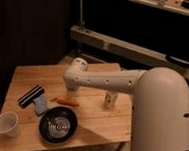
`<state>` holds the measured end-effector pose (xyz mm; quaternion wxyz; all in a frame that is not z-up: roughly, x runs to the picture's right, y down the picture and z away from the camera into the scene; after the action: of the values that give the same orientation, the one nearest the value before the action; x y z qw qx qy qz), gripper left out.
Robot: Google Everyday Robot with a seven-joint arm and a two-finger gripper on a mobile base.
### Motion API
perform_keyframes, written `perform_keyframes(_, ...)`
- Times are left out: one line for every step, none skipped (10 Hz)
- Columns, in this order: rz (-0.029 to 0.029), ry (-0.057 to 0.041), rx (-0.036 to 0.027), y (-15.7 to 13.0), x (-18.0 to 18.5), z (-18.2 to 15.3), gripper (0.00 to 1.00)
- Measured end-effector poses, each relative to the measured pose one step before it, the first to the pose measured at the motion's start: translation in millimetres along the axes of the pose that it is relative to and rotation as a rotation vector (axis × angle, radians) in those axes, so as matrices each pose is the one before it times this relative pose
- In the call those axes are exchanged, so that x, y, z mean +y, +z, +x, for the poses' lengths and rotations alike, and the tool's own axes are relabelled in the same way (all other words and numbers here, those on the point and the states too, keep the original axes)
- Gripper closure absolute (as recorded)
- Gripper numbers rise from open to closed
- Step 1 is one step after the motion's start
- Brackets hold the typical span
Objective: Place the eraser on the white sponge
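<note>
gripper (109,100) jaws apart, mid table (96,124) | eraser (30,95) by white sponge (40,105), nr edge

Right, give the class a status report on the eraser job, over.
Pincer open, empty, above the orange stick. Eraser flat on table beside white sponge, not on it. Black bowl and cup nearby, not blocking.

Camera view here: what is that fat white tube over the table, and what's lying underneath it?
The white tube is a robot arm, seen by the one camera, which looks down on the table. Its gripper, open and holding nothing, hangs under the arm's far end, just above the orange stick. On the wooden table lie a black striped eraser beside a white sponge, a black bowl and a white paper cup. The eraser is not yet on the sponge.
</note>
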<state>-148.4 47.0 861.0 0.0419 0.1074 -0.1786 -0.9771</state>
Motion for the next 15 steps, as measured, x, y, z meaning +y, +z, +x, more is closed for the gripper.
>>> perform_keyframes(-0.00071, -0.03603, 0.01261, -1.43, 4.11, 8.96, 0.2)
perform_keyframes(-0.00454, -0.02532, 0.0047, -1.2, 4.68, 2.23, 0.2)
perform_keyframes(0.00037, -0.01145, 0.00357, -0.09, 0.76, 3.68, 0.2)
perform_keyframes(0.00242, 0.00024, 0.00147, 0.26, -0.82, 1.2, 0.2)
perform_keyframes(-0.00049, 0.00091, -0.00078, -0.09, 0.23, -0.92, 0.2)
perform_keyframes(-0.00072, 0.00065, -0.00088, -0.12, 0.3, -1.08, 0.2)
perform_keyframes(-0.00105, -0.006, 0.00091, 0.25, -0.68, 1.1, 0.2)
perform_keyframes(-0.00604, -0.01361, 0.00472, -0.92, -0.19, 0.08, 0.2)
perform_keyframes(-0.00903, -0.05128, 0.00994, 0.45, -0.73, 2.06, 0.2)
perform_keyframes(-0.00853, -0.09122, 0.01378, 1.24, -0.49, 7.99, 0.2)
perform_keyframes(-0.00804, -0.09527, 0.01436, 0.71, -0.05, 4.89, 0.2)
perform_keyframes(-0.01453, -0.13557, 0.01882, -0.66, 1.55, 1.85, 0.2)
perform_keyframes(-0.01076, -0.09054, 0.01288, -0.25, 1.36, 2.49, 0.2)
perform_keyframes(-0.00711, -0.06729, 0.01375, 0.3, 1.52, 5.34, 0.2)
perform_keyframes(-0.00608, -0.05792, 0.00679, 0.63, -0.08, 0.62, 0.2)
